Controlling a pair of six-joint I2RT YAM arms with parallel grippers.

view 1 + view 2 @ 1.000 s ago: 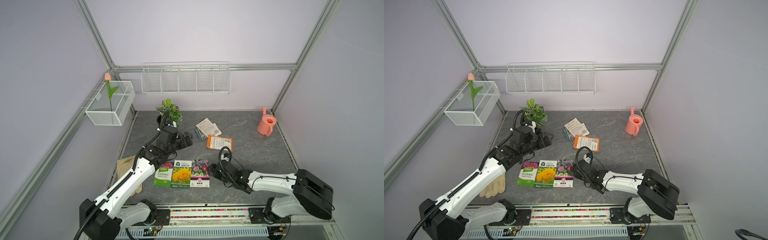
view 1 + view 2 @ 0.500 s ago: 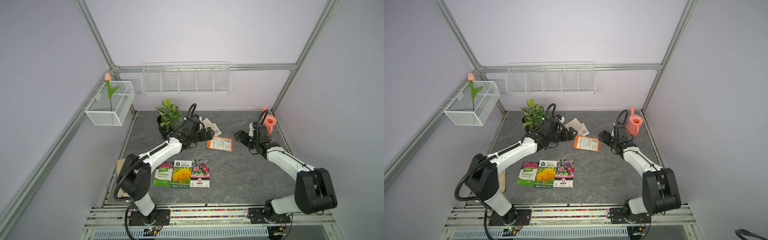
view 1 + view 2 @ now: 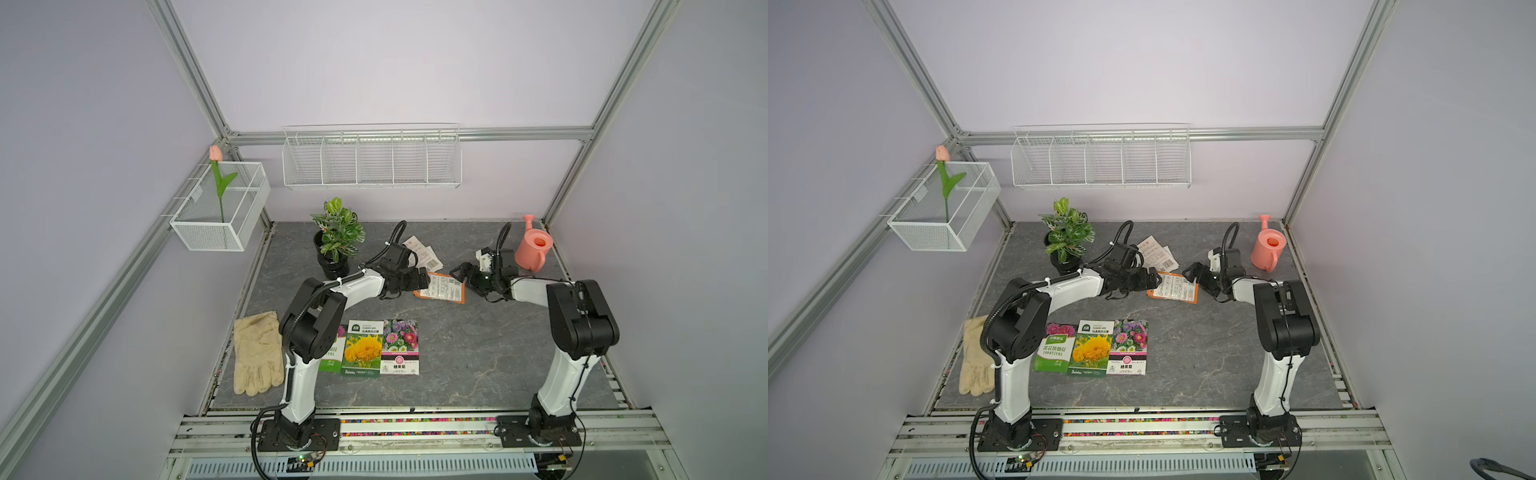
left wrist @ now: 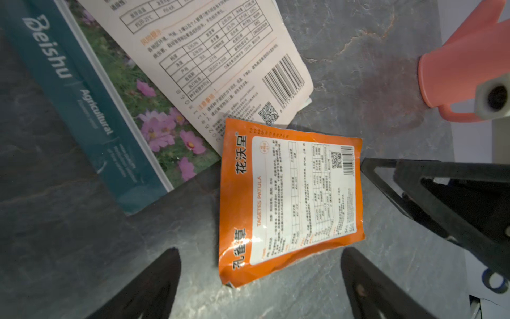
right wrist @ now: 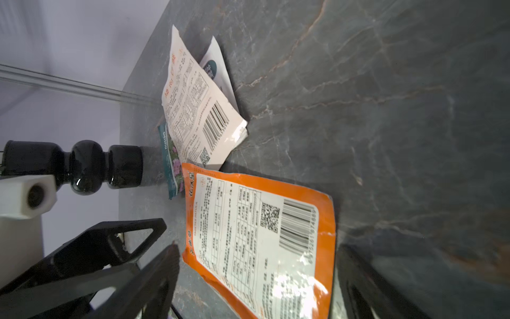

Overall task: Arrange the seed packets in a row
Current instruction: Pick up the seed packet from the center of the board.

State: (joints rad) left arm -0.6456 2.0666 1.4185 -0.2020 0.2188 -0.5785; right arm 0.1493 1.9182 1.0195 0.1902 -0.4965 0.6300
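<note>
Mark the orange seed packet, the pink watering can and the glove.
orange seed packet [image 3: 441, 288], in a top view: middle of its back.
pink watering can [image 3: 530, 255], in a top view: its body.
glove [image 3: 255, 345], in a top view: its palm.

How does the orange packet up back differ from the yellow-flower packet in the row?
The orange packet shows its printed text back; the yellow-flower packet shows its picture front. The orange packet lies skewed, outside the row; the yellow-flower packet sits square, mid-row. Both lie flat on the table.
</note>
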